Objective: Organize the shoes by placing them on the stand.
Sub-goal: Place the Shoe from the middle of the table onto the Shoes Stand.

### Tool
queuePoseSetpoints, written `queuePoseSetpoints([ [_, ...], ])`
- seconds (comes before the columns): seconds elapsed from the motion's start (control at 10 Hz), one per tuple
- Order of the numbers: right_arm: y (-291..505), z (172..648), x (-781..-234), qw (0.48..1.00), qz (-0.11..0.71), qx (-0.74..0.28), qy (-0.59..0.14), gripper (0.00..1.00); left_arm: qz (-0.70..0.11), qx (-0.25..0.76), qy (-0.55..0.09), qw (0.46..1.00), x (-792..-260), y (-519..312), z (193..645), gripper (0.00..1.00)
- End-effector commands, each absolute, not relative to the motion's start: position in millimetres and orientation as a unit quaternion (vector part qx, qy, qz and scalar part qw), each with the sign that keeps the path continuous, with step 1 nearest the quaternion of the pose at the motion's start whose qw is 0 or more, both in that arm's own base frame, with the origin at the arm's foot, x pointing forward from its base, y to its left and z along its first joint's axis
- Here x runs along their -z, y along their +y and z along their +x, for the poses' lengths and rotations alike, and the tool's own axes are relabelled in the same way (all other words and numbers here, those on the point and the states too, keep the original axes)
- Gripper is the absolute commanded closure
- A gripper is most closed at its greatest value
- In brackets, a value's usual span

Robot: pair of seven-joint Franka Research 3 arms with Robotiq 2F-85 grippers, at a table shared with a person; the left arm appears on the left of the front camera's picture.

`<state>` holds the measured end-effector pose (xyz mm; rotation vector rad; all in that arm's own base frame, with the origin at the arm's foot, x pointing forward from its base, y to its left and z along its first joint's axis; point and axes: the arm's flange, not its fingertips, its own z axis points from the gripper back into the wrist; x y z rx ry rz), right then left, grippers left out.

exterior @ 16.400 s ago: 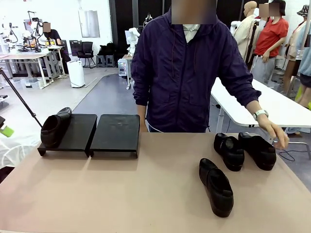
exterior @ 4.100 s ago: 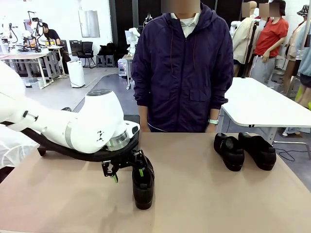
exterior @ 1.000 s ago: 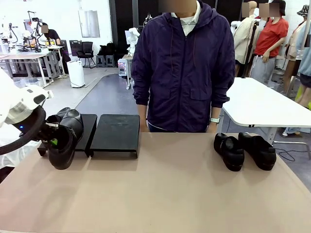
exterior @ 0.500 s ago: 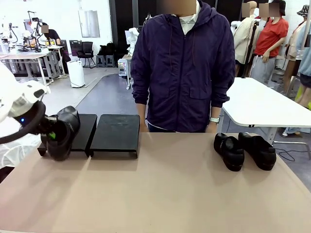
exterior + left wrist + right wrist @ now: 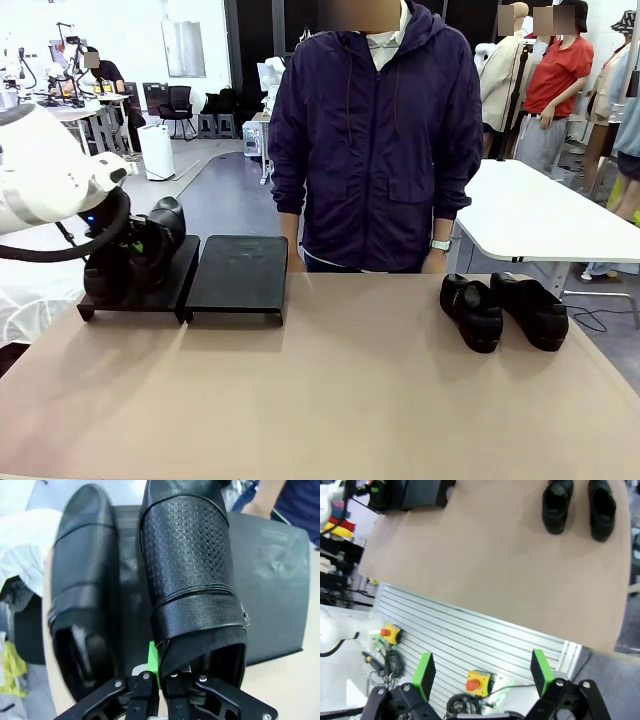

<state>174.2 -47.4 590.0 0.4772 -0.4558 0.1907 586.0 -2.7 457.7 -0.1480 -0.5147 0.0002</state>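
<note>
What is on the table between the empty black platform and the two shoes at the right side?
Nothing: in the front view, the table between the empty platform and the two shoes is bare.

Bright, even indoor light; soft shadows; wide-angle distortion in wrist views

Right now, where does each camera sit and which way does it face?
Front view: on the robot's side of the table, facing the person across it; left arm at picture left.
Left wrist view: behind the left gripper, looking along it at the held shoe, with the stand behind it.
Right wrist view: high above the table's near edge, looking down past the open right gripper.
Shared: front and right wrist views both show the two loose shoes.
</note>
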Motion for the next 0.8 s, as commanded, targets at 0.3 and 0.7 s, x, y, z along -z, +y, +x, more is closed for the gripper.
queuePoseSetpoints([
  [0.3, -49, 173, -590, 0.939, 0.241, -0.095, -0.225, 0.0, -0.081, 0.024, -0.24, 0.967, -446, 10, 611, 1.0],
  [0.7, -49, 173, -590, 0.939, 0.241, -0.095, -0.225, 0.0, -0.088, 0.015, -0.227, 0.97, -441, 11, 618, 0.45],
])
